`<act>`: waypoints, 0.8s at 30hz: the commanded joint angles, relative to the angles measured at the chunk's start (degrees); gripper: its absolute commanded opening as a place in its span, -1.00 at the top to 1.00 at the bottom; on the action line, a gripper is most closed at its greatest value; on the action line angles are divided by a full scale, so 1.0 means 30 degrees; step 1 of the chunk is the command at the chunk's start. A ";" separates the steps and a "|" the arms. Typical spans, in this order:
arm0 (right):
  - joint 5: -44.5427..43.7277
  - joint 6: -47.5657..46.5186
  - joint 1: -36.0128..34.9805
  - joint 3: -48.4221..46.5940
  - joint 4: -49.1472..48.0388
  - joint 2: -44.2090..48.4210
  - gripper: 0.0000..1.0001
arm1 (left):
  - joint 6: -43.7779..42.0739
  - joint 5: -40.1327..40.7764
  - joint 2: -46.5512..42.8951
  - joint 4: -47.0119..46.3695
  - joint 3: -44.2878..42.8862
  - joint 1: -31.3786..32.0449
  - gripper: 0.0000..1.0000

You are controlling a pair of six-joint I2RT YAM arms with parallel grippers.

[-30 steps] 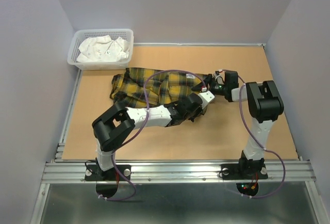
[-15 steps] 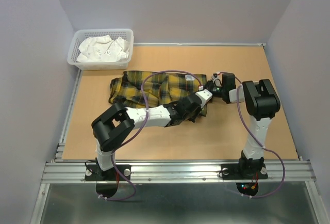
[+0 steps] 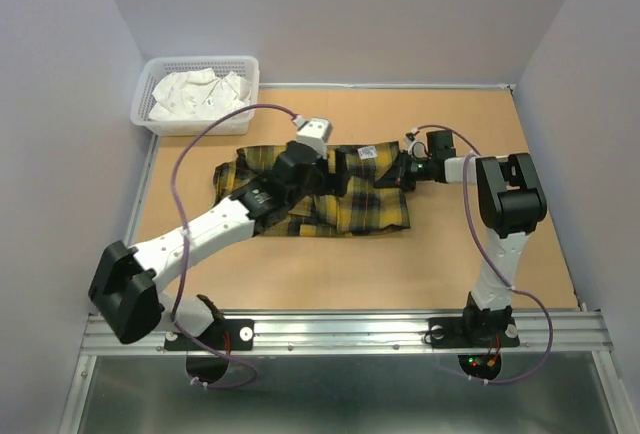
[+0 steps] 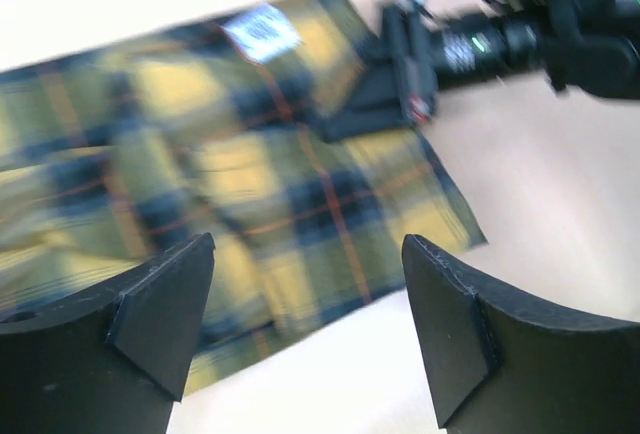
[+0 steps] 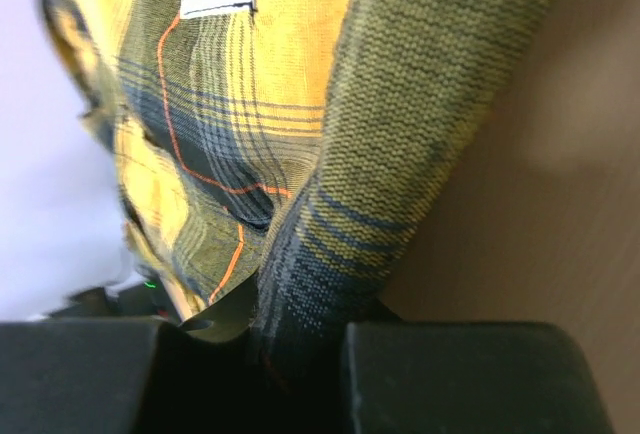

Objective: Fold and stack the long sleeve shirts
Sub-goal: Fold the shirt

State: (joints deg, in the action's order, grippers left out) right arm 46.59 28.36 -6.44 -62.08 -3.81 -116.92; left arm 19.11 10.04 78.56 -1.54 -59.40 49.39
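The shirt (image 3: 370,204) is yellow with dark squares and thin red lines; it is soft and a bit bunched up; a small white tag (image 3: 368,151) sits near its right end. It lies in the middle of the brown table (image 3: 450,254); its long side runs from left to right, and the tag end points to the right.

I count one shirt, one white basket (image 3: 200,60) in the far left corner with white cloth (image 3: 195,94) inside, and two arms.

The left gripper (image 4: 308,249) hangs over the shirt with its jaws wide apart, holding nothing; the right gripper (image 5: 255,349) pinches the right edge of the shirt between its jaws.
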 commanded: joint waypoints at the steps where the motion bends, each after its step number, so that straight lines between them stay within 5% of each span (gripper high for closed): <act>1: -0.4480 -0.7217 -0.0110 -0.3437 0.9404 0.0040 0.99 | 0.1859 0.0372 -0.2571 0.2268 0.1339 -0.2480 -0.80; 6: -0.9040 -1.1208 -0.0081 -0.7804 1.5584 -0.1042 0.99 | 0.2826 -0.0913 -0.4185 0.3091 0.3916 -0.6318 -0.80; 11: -1.2475 -1.3199 -0.0110 -1.1465 1.8320 -0.1251 0.99 | 0.3324 -0.2672 -0.4743 0.2829 0.6024 -0.9366 -0.76; 24: -1.6789 -1.4668 -0.0403 -1.6072 1.9846 0.0126 0.99 | 0.4205 -0.7211 -0.2139 0.0021 0.7494 -1.1130 -0.63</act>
State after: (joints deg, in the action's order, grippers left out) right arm 0.40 -13.39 -7.18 -106.45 53.76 -120.25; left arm 31.11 -4.89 71.13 4.27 -37.82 16.27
